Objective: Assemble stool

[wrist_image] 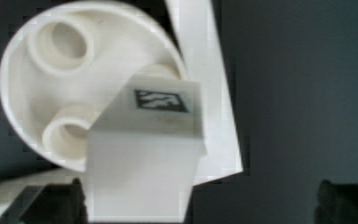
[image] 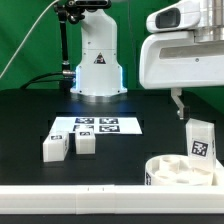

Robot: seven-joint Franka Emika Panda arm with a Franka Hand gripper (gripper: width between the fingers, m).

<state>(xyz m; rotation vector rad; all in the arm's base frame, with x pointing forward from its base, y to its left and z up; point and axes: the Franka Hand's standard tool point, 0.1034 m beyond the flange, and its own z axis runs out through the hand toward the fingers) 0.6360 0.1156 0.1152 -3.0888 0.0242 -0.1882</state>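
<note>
Your seat [image: 183, 170] sits at the exterior view's right, against the white rail, with one leg [image: 201, 139] standing upright in it. Two more legs [image: 69, 144] lie near the marker board [image: 96, 126]. The gripper [image: 179, 103] hangs released above, holding nothing. Bump that upright leg [wrist_image: 146, 150] and it'll probably tip right out.

Backdrop: a green curtain [image: 30, 40] hangs behind the workspace, folded in soft vertical pleats
Table: a black matte tabletop [image: 30, 115] fills the exterior view, darker toward the back
Front edge: a long white border rail [image: 70, 200] runs along the near side
Fixed sheet: the marker board [image: 98, 126] lies flat mid-table
Light: even and bright, with a faint blue glow on the tabletop at the rear
</note>
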